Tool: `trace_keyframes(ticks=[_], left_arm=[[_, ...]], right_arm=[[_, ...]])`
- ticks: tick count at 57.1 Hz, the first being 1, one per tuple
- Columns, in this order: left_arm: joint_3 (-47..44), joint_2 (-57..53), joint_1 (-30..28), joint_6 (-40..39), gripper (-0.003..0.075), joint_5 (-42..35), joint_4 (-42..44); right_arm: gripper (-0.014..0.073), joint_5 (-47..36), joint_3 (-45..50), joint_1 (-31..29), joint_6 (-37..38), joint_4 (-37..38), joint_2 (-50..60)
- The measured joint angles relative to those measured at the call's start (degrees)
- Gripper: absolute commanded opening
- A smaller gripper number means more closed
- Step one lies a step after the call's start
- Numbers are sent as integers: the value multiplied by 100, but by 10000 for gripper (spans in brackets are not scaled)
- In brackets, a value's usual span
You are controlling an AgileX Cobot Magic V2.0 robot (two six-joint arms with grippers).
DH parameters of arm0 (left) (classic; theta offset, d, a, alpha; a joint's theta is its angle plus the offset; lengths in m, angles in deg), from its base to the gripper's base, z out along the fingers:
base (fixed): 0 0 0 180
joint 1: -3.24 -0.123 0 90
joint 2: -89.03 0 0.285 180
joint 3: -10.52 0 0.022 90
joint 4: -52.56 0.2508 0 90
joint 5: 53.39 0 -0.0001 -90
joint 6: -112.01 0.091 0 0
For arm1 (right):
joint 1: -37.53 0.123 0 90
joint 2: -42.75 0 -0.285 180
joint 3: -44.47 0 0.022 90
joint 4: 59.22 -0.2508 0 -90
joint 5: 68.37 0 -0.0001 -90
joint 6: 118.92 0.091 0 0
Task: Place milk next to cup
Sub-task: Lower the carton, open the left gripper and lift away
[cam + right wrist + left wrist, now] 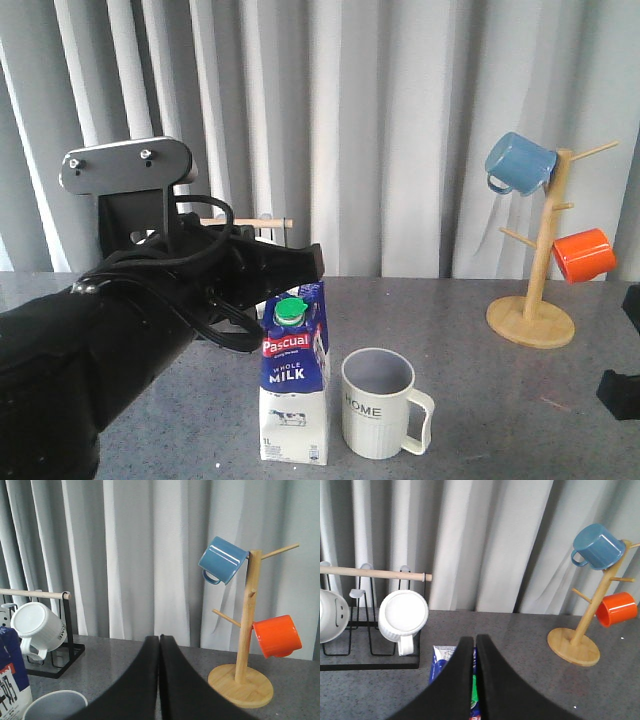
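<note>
Front view, lower centre of the frame: the milk (294, 385) upright on the grey table (460, 310), green cap on top, red "Pascual" band and "MILK" facing the camera. Just to its right, close but with a narrow gap, the cup (378, 402), upright, "HOME" on its side, handle pointing right. Filling the lower left of the frame, the black left arm, with the left gripper (312, 262) reaching toward the centre and ending just above the carton's cap, clear of it as far as can be seen. At the far right edge, only dark parts of the right arm. In the right of the frame, a wooden mug tree (535, 290) with a blue mug (520, 163) high up and an orange mug (584, 255) lower.

Left wrist view: left gripper (474, 639) with jaws drawn almost together, only a thin slit between them, nothing clamped. Beneath the fingers, the blue-and-white top of the milk (440, 660) and a sliver of green cap. Behind it, a white mug (403, 615) on a black wire rack (370, 662).

Right wrist view: right gripper (159, 637) with jaws pressed together, holding nothing. Near it, the grey-lined rim of the cup (55, 702), and just beside that the edge of the milk (10, 680)
</note>
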Motion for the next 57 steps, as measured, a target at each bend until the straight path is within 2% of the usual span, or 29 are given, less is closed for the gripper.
trace_keyframes(ticks=[9,19,23,29,39,44,49,57], left_arm=[[155,0,0,-258,-8,741,230],[217,0,5,-342,-8,2523,1033],[198,0,11,-580,-8,3079,1684],[24,-20,11,-1864,-8,3560,3519],[-859,-389,-11,-5694,-8,3908,7566],[-1441,-858,-187,-7261,-8,3975,8959],[-1990,-1524,-570,-8017,-8,3970,9500],[-3035,-2722,-1381,-8198,-8,3702,9629]], right_arm=[[-8,0,0,0,0,0,0],[-8,0,0,0,0,0,0],[-8,0,0,0,0,0,0],[-8,0,0,0,0,0,0],[-8,0,0,0,0,0,0],[-8,0,0,0,0,0,0],[-8,0,0,0,0,0,0],[-8,0,0,0,0,0,0]])
